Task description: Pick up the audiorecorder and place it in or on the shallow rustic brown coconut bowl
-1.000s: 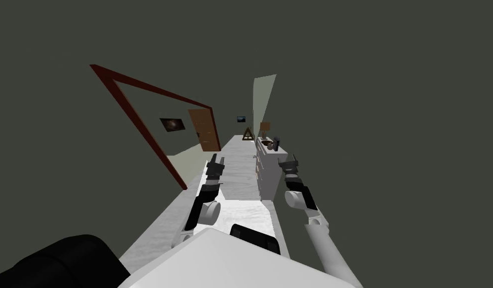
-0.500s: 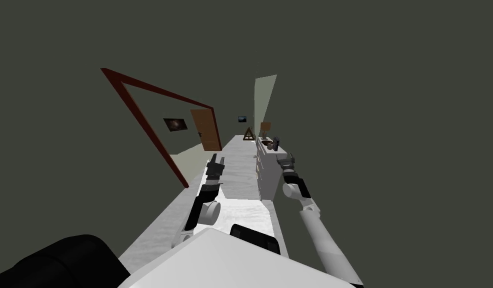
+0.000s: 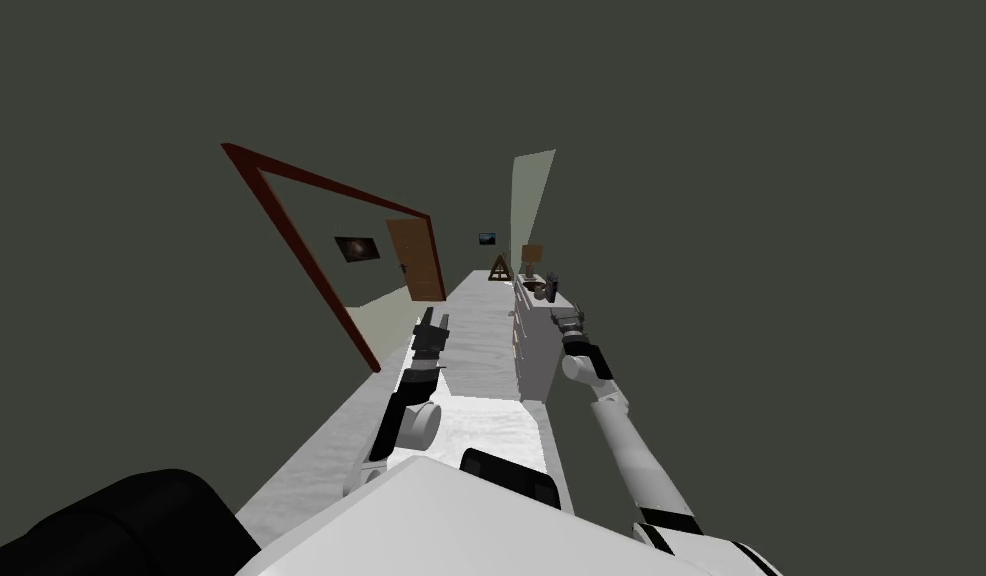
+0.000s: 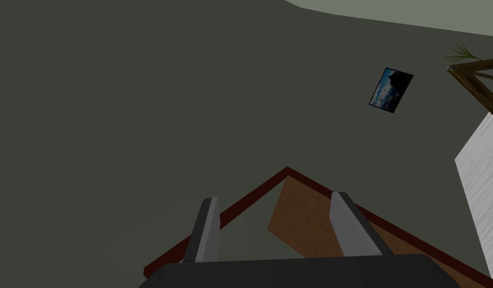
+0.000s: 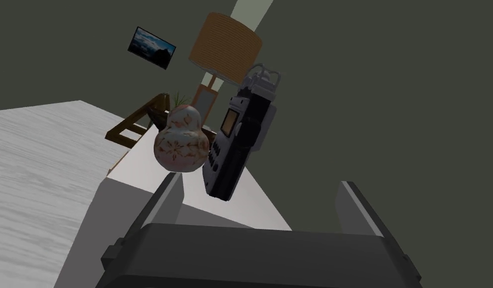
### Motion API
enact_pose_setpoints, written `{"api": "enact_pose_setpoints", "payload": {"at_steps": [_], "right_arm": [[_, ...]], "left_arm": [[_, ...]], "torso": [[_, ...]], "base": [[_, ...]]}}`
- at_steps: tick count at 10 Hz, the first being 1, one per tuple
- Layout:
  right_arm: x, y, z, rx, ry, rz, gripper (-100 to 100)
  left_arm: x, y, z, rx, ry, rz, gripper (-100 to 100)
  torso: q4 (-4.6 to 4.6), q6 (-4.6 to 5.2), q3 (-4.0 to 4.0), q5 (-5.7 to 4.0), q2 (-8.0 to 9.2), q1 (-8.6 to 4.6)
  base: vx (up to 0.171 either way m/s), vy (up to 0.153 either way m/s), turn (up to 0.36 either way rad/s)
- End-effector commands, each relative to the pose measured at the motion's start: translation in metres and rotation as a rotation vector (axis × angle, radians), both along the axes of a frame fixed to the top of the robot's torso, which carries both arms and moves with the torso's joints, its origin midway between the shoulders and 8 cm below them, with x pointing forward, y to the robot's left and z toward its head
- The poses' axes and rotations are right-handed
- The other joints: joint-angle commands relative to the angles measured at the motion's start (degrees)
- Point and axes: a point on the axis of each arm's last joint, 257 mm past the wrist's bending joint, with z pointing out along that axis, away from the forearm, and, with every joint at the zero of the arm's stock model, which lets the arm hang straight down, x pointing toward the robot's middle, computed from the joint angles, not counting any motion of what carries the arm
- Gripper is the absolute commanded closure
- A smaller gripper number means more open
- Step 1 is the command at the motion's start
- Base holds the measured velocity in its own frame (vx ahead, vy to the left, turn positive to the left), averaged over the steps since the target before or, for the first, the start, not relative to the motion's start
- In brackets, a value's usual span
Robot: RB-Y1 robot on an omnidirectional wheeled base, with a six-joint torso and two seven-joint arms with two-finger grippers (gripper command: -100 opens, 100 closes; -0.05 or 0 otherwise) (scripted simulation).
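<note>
My right jaws gape wide, facing but not touching the dark recorder [image 5: 238, 140], which stands upright near the dresser's [image 5: 135, 172] near end, just beside a patterned round figurine [image 5: 180, 142], while my left jaws stand apart, holding nothing.

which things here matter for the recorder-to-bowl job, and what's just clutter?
Job:
- recorder, standing on the dresser
- bowl, further along the dresser
- right claw, open, facing the recorder

Clutter:
- patterned vase beside the recorder
- lamp
- plant stand
- wall picture
- door
- left claw, open, empty
</note>
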Motion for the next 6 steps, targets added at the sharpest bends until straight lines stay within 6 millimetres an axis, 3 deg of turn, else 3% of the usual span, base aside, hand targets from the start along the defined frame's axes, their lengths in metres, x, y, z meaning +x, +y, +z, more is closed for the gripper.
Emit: {"api": "enact_pose_setpoints", "payload": {"at_steps": [1, 6], "right_arm": [[0.014, -0.004, 0.001, 0.057, 0.023, 0.013, -100], [0.046, -0.004, -0.003, 0.151, 0.083, 0.036, -100]], "left_arm": [[0.0, 0.0, 0.0, 0.0, 0.0, 0.0, 0], [0.0, 0.0, 0.0, 0.0, 0.0, 0.0, 0]], "torso": [[0.0, 0.0, 0.0, 0.0, 0.0, 0.0], [0.0, -0.01, -0.02, 0.0, -0.05, -0.04]], "base": [[0.001, -0.062, 0.069], [0.007, -0.05, 0.058]]}}
